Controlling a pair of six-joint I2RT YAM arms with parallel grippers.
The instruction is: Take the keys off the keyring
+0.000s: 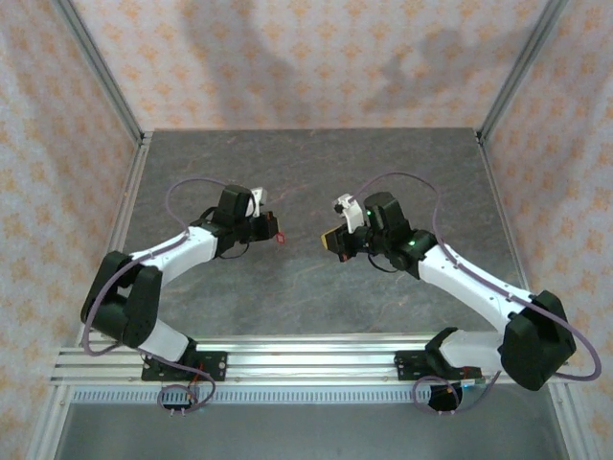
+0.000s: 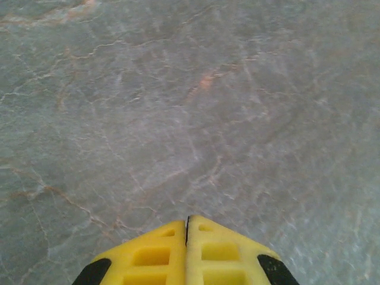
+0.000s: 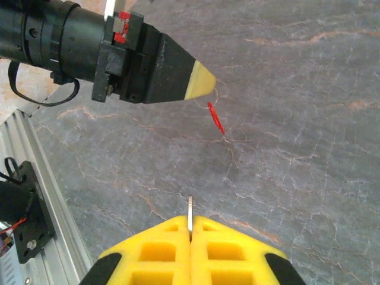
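Upper left, right wrist view: L gripper (image 3: 205, 83) pinches keyring (image 3: 216, 117); btm ctr, R gripper (image 3: 190, 228) clamps key (image 3: 190, 208).

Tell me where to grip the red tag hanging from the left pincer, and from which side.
Grip the red tag across its narrow middle, below the thin wire loop that the shut left pincer pinches. It hangs free and slanted, so come in level from the right pincer's side, once that one frees its key.

The table (image 2: 178, 89) looks like dull grey stone, the yellow fingertips (image 3: 157, 252) are smooth plastic, the key (image 3: 190, 209) is thin shiny metal, the keyring (image 3: 217, 119) is smooth and red, and the rail (image 1: 306, 359) is ridged metal.
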